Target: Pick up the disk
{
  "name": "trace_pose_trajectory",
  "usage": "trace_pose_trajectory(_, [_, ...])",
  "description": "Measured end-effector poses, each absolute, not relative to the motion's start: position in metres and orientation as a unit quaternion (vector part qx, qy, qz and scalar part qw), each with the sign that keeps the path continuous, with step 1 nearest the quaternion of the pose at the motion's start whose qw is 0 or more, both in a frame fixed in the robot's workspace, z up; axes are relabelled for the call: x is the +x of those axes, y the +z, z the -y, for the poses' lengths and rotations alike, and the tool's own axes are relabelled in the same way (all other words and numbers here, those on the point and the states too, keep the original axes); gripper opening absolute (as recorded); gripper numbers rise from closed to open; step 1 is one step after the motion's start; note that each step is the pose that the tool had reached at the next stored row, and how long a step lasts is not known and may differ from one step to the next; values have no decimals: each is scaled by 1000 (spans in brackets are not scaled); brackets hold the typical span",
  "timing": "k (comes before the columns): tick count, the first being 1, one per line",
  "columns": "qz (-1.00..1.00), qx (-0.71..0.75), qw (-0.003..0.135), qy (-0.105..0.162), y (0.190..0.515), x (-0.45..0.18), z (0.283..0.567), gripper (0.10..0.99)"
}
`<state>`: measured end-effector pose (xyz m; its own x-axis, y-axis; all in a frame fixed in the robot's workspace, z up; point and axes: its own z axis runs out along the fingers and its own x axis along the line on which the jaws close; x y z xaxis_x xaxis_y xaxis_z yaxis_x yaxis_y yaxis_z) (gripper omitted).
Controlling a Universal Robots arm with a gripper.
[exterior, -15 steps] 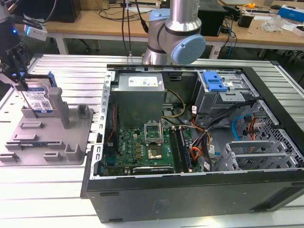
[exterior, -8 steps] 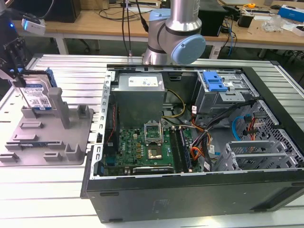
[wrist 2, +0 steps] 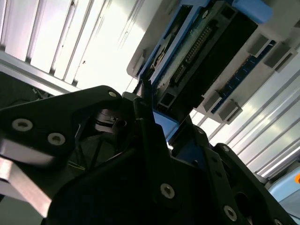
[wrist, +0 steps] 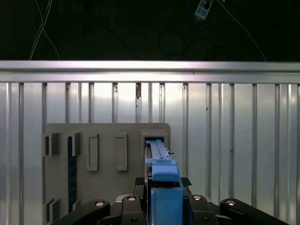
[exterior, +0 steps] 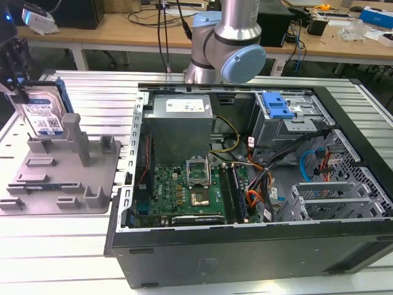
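Observation:
The disk (exterior: 42,114), silver-grey with a white-and-blue label and blue side rails, stands upright on edge at the exterior view's far left, over the back of the grey fixture (exterior: 67,178). My gripper (exterior: 22,92) comes down on its upper edge and is shut on it. In the first wrist view the disk (wrist: 163,185) is edge-on between the black fingers (wrist: 126,206), right over a slot of the fixture (wrist: 103,159). I cannot tell whether its lower edge is out of the slot. The second wrist view has the disk's connector side (wrist 2: 206,51) past the fingers (wrist 2: 150,140).
An open computer case (exterior: 245,246) with motherboard, cables and a blue-handled drive cage (exterior: 279,110) fills the exterior view's centre and right. The arm's base (exterior: 227,43) rises behind it. The fixture's upright posts (exterior: 77,138) stand beside the disk. The ribbed metal table (exterior: 49,246) lies all round.

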<state>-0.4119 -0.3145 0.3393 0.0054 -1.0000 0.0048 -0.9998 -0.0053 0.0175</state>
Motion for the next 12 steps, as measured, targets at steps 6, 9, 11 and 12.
trace_pose_trajectory(6, [705, 709, 8, -5, 370, -412, 314, 369])
trace_pose_trajectory(9, [705, 709, 8, -5, 382, -412, 314, 369])
trace_pose_trajectory(11, [705, 709, 8, -5, 395, -412, 314, 369])
trace_pose_trajectory(12, [705, 709, 7, -5, 403, -411, 314, 369])
